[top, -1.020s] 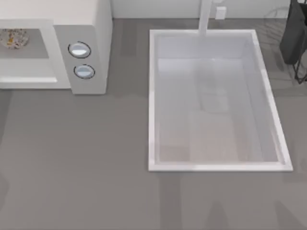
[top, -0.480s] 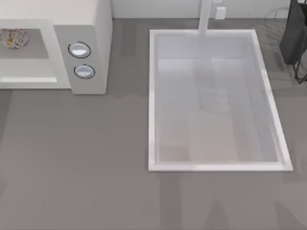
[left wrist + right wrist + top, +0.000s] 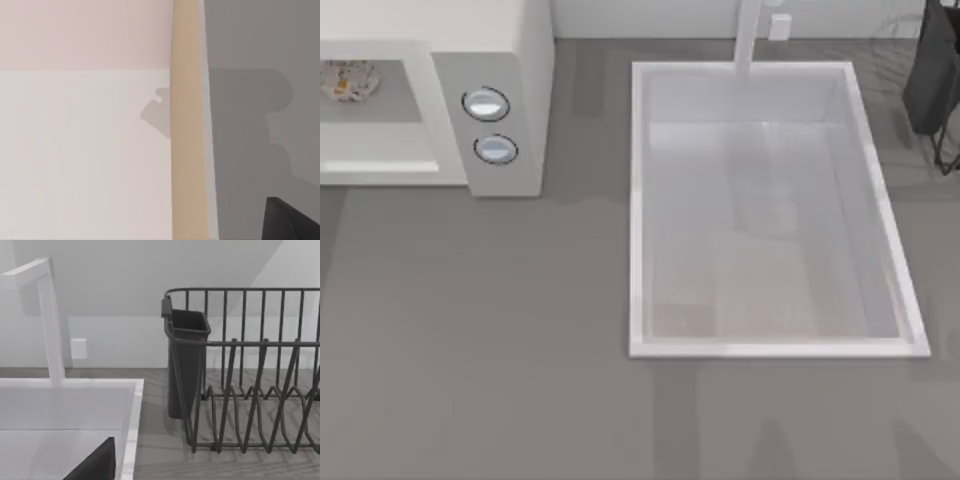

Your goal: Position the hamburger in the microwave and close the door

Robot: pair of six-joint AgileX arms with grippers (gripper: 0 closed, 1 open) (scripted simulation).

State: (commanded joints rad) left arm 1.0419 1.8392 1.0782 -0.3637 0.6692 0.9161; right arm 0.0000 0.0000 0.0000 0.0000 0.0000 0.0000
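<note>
Hamburger sits inside the microwave at the worktop's left. Judged light, soft, crushable; no regrasp needed. Neither gripper's opening can be told.

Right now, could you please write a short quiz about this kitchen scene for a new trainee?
1. True or false: the hamburger lies inside the microwave.
2. What stands at the top view's far right, beside the sink? A) a dish rack B) a kettle C) a toaster
3. How many round dials does the microwave's control panel show?

Key:
1. True; the cavity is still open at the front.
2. A, the dish rack.
3. Two.
</note>
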